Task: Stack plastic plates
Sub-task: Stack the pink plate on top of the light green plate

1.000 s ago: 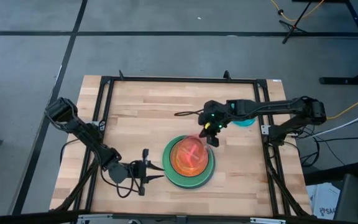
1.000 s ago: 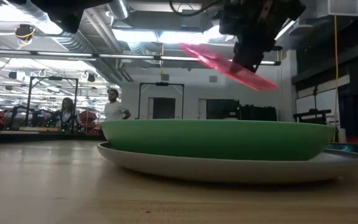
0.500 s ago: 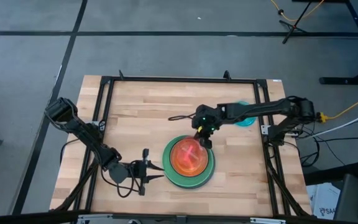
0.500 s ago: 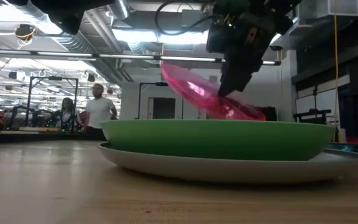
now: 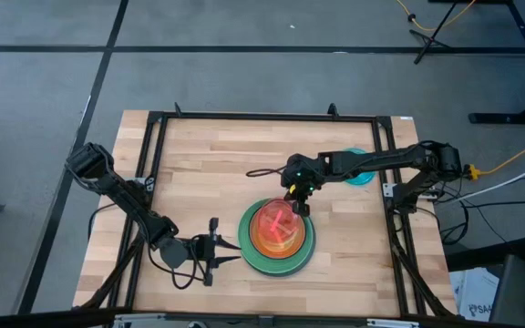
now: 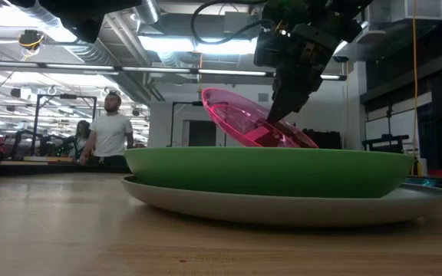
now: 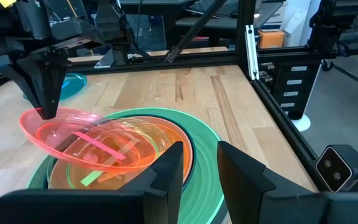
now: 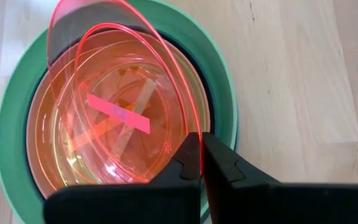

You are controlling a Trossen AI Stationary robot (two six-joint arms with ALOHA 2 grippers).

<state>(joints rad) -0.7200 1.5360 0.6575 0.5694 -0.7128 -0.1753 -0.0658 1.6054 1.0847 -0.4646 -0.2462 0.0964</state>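
My right gripper (image 5: 300,202) pinches the rim of the pink-red plate (image 5: 276,224), holding it tilted above the stack of plates (image 5: 255,258) near the tabletop's (image 5: 199,173) front edge. My left gripper (image 5: 229,251) waits narrowly parted beside that stack.

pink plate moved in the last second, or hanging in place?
Yes. The pink-red plate, pinched at its rim by the right gripper, has come down and toward the picture's left against the light green plate, and now tilts just above its rim.
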